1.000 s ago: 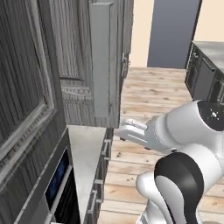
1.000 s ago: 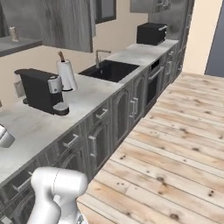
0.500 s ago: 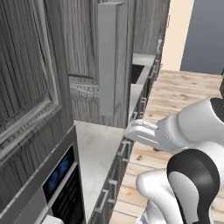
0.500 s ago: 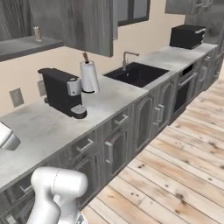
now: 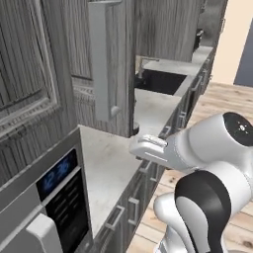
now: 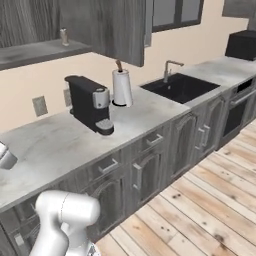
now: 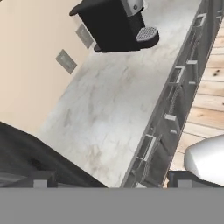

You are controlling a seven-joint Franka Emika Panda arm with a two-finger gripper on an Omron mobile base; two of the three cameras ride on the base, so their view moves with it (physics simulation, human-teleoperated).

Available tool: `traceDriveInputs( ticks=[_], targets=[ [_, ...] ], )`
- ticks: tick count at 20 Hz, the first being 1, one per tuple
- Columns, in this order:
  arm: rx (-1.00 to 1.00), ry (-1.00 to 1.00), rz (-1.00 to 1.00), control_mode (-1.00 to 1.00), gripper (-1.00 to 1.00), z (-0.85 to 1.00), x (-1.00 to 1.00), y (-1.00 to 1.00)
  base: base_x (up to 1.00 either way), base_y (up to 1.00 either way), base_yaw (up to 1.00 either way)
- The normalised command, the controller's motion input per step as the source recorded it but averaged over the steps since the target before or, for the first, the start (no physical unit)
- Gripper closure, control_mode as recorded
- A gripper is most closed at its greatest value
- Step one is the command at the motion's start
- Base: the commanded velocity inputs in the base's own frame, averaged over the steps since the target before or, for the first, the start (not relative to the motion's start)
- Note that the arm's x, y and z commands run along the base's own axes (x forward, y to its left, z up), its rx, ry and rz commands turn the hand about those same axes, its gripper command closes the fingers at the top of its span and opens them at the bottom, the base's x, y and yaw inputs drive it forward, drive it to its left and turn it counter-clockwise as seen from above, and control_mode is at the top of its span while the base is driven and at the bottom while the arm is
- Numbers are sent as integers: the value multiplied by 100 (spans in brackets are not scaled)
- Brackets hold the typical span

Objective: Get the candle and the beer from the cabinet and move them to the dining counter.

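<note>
Overhead, the cabinet (image 6: pixel 107 27) hangs with its door swung out from the wall, and I can see the candle (image 6: pixel 64 36) standing upright near the front edge of its grey shelf (image 6: pixel 40 51), above the wall counter (image 6: pixel 60 140). Below the shelf, a black coffee machine (image 6: pixel 90 103) and a white paper-towel roll (image 6: pixel 120 86) sit close together toward the back of the marble top, leaving a bare stretch of stone from the machine to the counter's near end. Further along, the sink (image 6: pixel 179 86) is sunk into the top under its tap. From the hand camera I look down along the counter's front edge, drawer handles in a row, plank floor (image 7: pixel 205 105) beside it. My gripper (image 7: pixel 109 183) shows just two dark tips at the bottom; whether it is open or closed I cannot tell.
</note>
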Motion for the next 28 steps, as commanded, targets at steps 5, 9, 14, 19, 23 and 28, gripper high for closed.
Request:
traceDriveInputs(
  ticks=[5, 9, 14, 19, 23, 28],
  targets=[
    [0, 0, 0, 100, -100, 0, 0, 0, 9, -74, 24],
    [0, 0, 0, 100, -100, 0, 0, 0, 14, -92, 23],
    [0, 0, 0, 100, -100, 0, 0, 0, 43, -64, 23],
    [0, 0, 0, 100, -100, 0, 0, 0, 96, -1, 25],
    [0, 0, 0, 100, -100, 0, 0, 0, 76, 0, 32],
    [0, 0, 0, 100, -100, 0, 0, 0, 49, 8, 40]
  ],
)
